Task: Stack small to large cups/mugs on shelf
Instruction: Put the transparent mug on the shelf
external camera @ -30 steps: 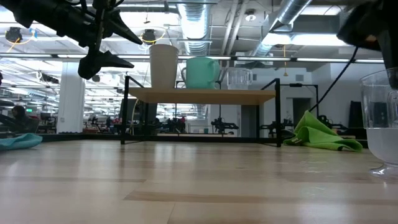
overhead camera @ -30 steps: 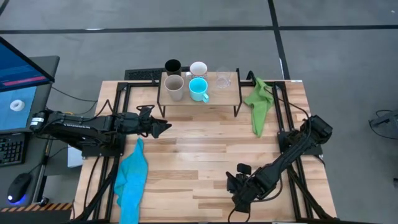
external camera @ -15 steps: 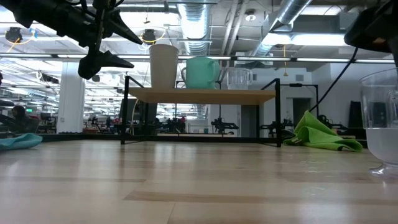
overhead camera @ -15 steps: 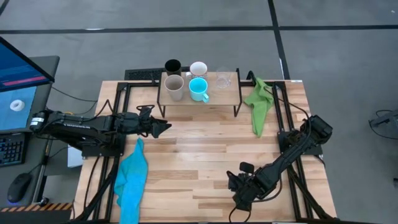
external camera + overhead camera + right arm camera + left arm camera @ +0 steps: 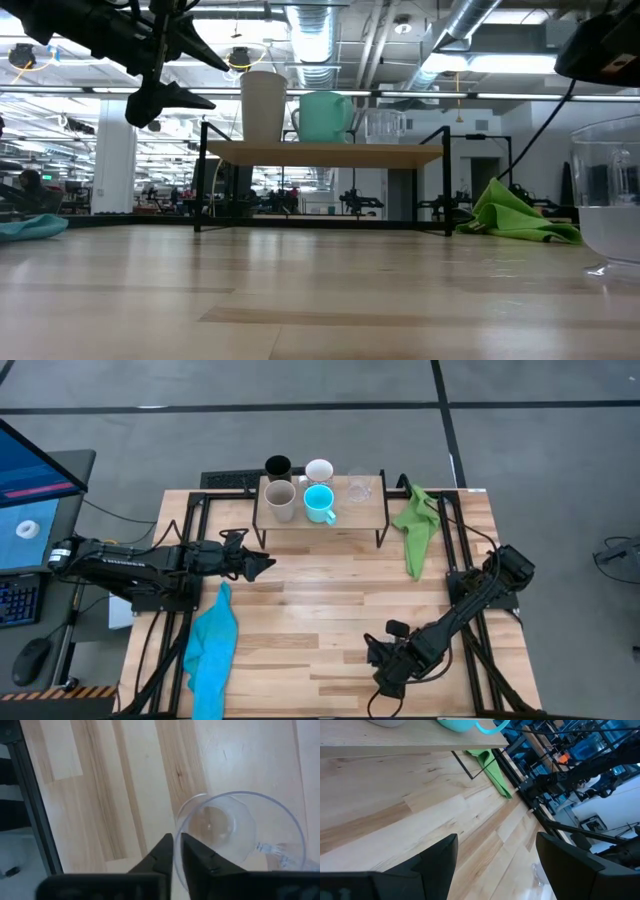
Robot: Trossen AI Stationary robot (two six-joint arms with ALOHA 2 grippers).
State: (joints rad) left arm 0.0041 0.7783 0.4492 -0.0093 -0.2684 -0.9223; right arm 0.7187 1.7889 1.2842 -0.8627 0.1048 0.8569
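The shelf (image 5: 345,520) stands at the table's far middle. On it are a beige cup (image 5: 280,499), a cyan mug (image 5: 318,503) and a clear glass (image 5: 359,488). A black tumbler (image 5: 278,466) and a white mug (image 5: 319,469) are at its far edge. Another clear glass (image 5: 610,200) stands at the near right, with my right gripper (image 5: 380,657) closing on it. My left gripper (image 5: 262,565) hovers open above the table's left middle, in front of the shelf, with nothing between its fingers. My right gripper is taking the clear glass by its rim (image 5: 176,822). One finger (image 5: 162,851) is outside the wall and the other (image 5: 196,854) is over the glass's mouth. The fingers come from above, pointing down. The glass's foot (image 5: 620,270) is on or just above the table.
A green cloth (image 5: 415,530) lies at the far right beside the shelf. A cyan cloth (image 5: 212,645) lies along the near left. Black frame rails (image 5: 470,610) run along both table sides. Bare wood (image 5: 320,600) stretches between the shelf and the near glass.
The clear glass at the near right has shifted slightly toward the table's left in the low view. My right arm has edged a little with it.
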